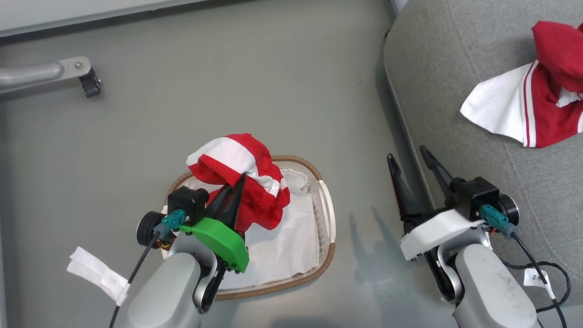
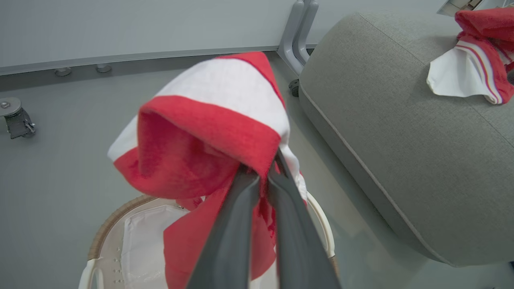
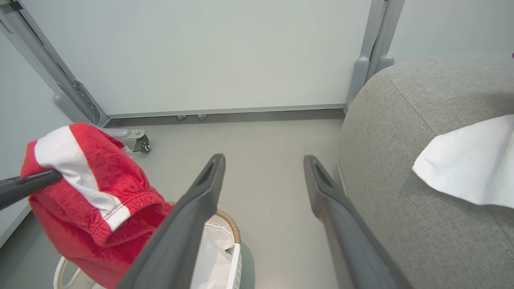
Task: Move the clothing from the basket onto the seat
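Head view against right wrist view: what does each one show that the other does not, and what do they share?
Head view: most of the basket's oval rim, a white paper tag on the left arm's cable, and the red half of the garment lying on the seat.
Right wrist view: the pale wall panel and a grey frame post beside it.
Shared: the left tool shut on the red-white clothing, held above the basket; the right tool open and empty next to the seat.

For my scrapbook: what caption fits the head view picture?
The left gripper holds a red-and-white garment above the basket; right gripper open beside the seat, a second garment on it.
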Robot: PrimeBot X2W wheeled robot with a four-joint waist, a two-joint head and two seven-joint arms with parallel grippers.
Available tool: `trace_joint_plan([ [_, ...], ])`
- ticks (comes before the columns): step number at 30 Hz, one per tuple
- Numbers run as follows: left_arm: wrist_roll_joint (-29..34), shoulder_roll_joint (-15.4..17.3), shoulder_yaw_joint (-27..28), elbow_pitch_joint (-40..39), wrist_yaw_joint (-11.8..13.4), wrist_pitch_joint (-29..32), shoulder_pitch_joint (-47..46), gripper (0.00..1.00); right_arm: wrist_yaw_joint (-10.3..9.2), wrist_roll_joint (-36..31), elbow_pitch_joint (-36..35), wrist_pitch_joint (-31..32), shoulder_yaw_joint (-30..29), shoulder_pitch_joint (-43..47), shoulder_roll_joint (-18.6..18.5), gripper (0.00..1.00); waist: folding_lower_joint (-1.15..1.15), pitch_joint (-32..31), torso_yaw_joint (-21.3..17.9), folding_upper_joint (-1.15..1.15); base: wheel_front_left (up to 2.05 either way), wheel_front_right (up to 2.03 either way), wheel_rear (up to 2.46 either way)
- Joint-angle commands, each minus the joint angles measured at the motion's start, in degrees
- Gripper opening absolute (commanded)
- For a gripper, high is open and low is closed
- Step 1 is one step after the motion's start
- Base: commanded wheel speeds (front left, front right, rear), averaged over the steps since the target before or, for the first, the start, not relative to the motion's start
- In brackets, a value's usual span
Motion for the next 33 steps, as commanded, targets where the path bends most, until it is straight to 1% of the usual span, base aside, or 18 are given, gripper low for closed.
trace_joint_plan([
  [1,1.39,-0.07,1.02,-1.51,-0.14,-0.02,1.44,0.00,-0.06,-0.27,0.33,-0.01,-0.10,1.37,-0.28,1.00,0.00,-4.18,1.23,0.00,0.00,0.00,0.00],
  [5,3.43,-0.47,2.97,-5.75,-0.14,-0.01,3.07,0.00,-0.06,-0.44,0.62,-0.01,-0.40,3.24,-0.27,1.00,0.00,-6.82,1.81,0.00,0.00,0.00,0.00],
  [10,5.26,0.09,4.00,-10.13,-0.14,-0.02,4.28,0.00,-0.06,-0.77,0.79,-0.01,-0.24,5.70,-0.27,1.00,0.00,-9.70,2.12,0.00,0.00,0.00,0.00],
  [17,6.35,-0.01,5.51,-14.87,-0.14,-0.02,6.14,0.00,-0.06,-0.84,0.92,-0.01,-0.34,8.35,-0.28,1.00,0.00,-13.10,2.09,0.00,0.00,0.00,0.00],
  [20,6.53,-0.35,6.31,-16.63,-0.14,-0.02,7.25,0.00,-0.06,-0.23,-0.33,-0.02,-0.37,9.24,-0.27,1.00,0.00,-14.38,1.93,0.00,0.00,0.00,0.00],
  [29,7.94,-0.89,7.55,-21.01,-0.14,-0.01,8.56,0.00,-0.06,-0.11,-2.36,-0.01,0.36,10.31,-0.27,1.00,0.00,-15.84,1.98,0.00,0.00,0.00,0.00],
  [33,8.18,-1.13,6.90,-21.97,-0.14,-0.01,8.18,0.00,-0.06,0.21,-4.43,-0.01,3.52,8.49,-0.23,1.00,0.00,-15.74,2.37,0.00,0.00,0.00,0.00],
])
